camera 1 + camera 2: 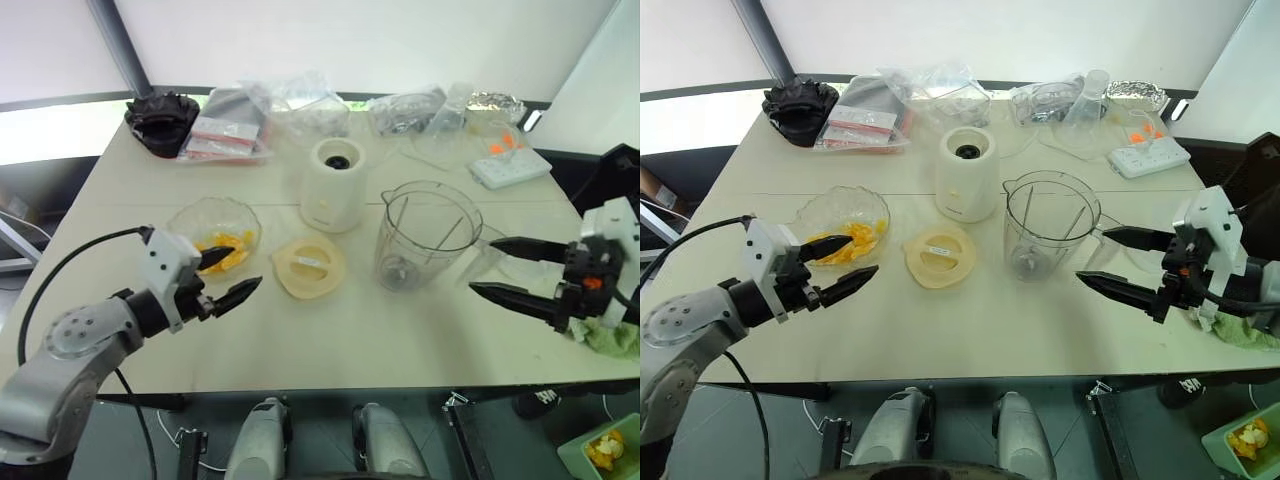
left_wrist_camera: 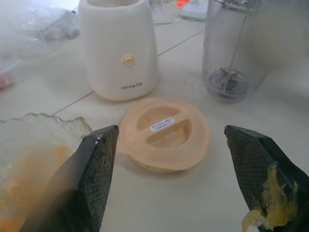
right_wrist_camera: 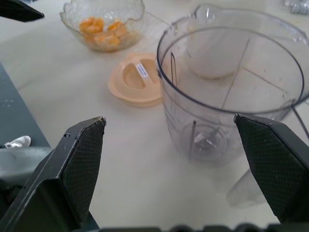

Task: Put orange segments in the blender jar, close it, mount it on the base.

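Observation:
Several orange segments (image 1: 228, 246) lie in a shallow glass bowl (image 1: 190, 222) at the left of the table. The clear blender jar (image 1: 428, 235) stands upright and uncovered right of centre, its blade showing at the bottom and nothing else inside. The cream base (image 1: 334, 185) stands behind and left of the jar. A flat cream-yellow lid (image 1: 309, 266) lies between bowl and jar. My left gripper (image 1: 240, 272) hovers open just in front of the bowl, with orange pulp (image 2: 270, 203) stuck to one finger. To the right of the jar my right gripper (image 1: 482, 266) stands open, pointing at it, holding nothing.
Plastic bags (image 1: 232, 125) and a black object (image 1: 160, 118) crowd the table's back edge. A white power strip (image 1: 510, 165) lies at the back right. A green cloth (image 1: 610, 338) sits at the right edge, and a green bin (image 1: 603, 450) with peel stands on the floor.

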You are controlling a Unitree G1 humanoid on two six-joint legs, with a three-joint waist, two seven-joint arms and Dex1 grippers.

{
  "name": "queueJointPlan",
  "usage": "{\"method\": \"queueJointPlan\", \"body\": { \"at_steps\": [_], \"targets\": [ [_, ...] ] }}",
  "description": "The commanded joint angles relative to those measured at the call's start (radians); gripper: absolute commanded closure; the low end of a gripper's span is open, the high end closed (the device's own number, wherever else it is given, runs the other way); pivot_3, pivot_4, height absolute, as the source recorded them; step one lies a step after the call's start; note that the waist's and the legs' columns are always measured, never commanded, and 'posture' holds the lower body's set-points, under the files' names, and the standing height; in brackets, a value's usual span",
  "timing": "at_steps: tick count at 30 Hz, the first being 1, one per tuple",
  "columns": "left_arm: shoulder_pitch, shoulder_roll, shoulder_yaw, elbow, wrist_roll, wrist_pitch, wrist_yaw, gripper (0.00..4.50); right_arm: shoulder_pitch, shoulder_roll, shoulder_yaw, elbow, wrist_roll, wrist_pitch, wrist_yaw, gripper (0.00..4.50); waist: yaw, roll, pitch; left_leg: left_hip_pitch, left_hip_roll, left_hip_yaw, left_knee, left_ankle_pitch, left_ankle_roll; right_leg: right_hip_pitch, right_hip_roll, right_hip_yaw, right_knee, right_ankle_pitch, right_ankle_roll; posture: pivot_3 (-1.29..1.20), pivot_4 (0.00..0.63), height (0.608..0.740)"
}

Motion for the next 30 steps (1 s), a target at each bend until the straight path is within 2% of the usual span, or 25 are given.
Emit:
{"method": "queueJointPlan", "body": {
  "at_steps": [1,16,25,30],
  "targets": [
    [-0.013,-0.007,0.0,-0.003,0.002,-0.034,-0.003,0.83,-0.02,0.001,-0.002,-0.031,0.025,0.003,-0.016,0.05,0.0,0.0,0.0,0.0,0.0,0.0,0.0,0.0,0.0,0.0,0.0,0.0,0.0,0.0,0.0,0.0,0.15,0.74],
    [-0.065,0.004,-0.03,0.029,0.016,-0.011,0.029,0.83,-0.076,0.018,0.059,-0.045,0.047,0.006,-0.073,0.05,0.0,0.0,0.0,0.0,0.0,0.0,0.0,0.0,0.0,0.0,0.0,0.0,-0.001,0.0,0.0,0.0,0.15,0.74],
    [-0.13,0.119,0.011,0.129,0.012,0.02,-0.038,0.83,-0.117,0.036,0.096,-0.049,0.054,0.003,-0.116,0.05,0.0,0.0,0.0,-0.001,0.0,0.0,-0.001,0.0,0.0,-0.001,-0.001,0.0,-0.001,0.0,0.0,0.0,0.15,0.74],
    [-0.293,0.31,-0.057,0.376,0.056,-0.051,-0.306,0.83,-0.131,0.048,0.117,-0.051,0.054,-0.006,-0.132,0.05,0.0,0.0,0.0,-0.003,0.0,0.001,-0.001,0.0,0.0,-0.005,-0.002,-0.001,0.0,0.0,0.0,0.0,0.15,0.74]
  ]
}}
